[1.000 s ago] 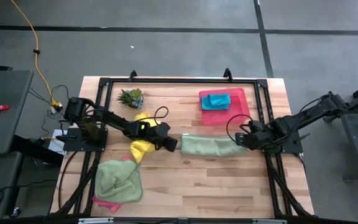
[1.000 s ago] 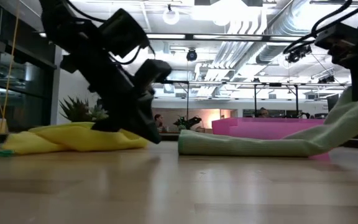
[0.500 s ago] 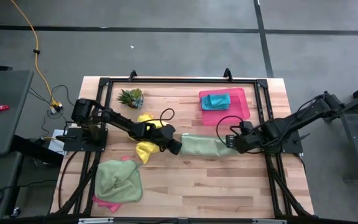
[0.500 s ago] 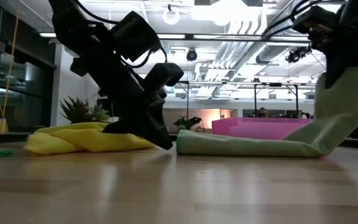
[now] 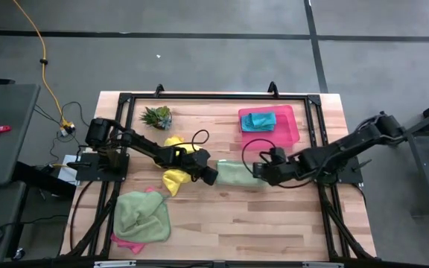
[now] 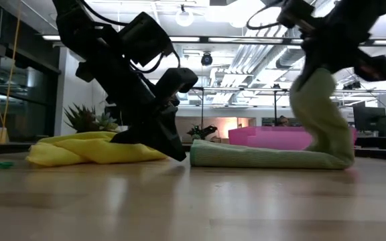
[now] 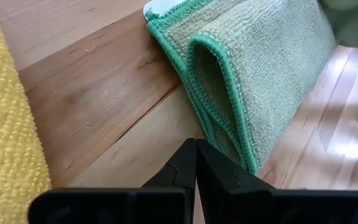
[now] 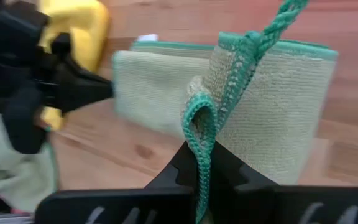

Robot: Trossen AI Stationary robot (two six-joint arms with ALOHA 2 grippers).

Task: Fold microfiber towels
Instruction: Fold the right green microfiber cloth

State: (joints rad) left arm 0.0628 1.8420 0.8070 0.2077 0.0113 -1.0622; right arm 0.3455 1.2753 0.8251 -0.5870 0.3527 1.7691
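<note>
A light green towel [image 5: 233,173], folded into a long strip, lies at the table's middle. Its left part [image 6: 246,158] rests flat on the wood, and its right end [image 6: 317,107] rises and arches back over it. My right gripper [image 5: 261,171] is shut on that raised end. My left gripper [image 5: 210,177] is shut. Its tips are down at the table, right beside the strip's left end [image 7: 213,124]. A crumpled yellow towel [image 5: 171,170] lies just behind the left gripper. My left gripper's shut fingertips [image 7: 196,152] stand at the teal hem of the strip's left end; I cannot tell whether they touch it. My right gripper pinches a looped bit of the teal hem [image 8: 199,127] at the strip's right end between its two fingers, slanting down from the right. That end is lifted clear and bent over toward the left. The rest lies on the table.
A pink tray [image 5: 289,128] holding a folded teal towel [image 5: 259,120] stands at the back, just right of the middle. A small spiky plant [image 5: 157,116] stands at the far left. A heap of a light green towel [image 5: 141,214] over a pink one [image 5: 129,241] lies near the front left.
My right gripper has carried the towel's right end up and toward the table's left edge. The strip now bends back over itself, while its left part has stayed flat where it was.
</note>
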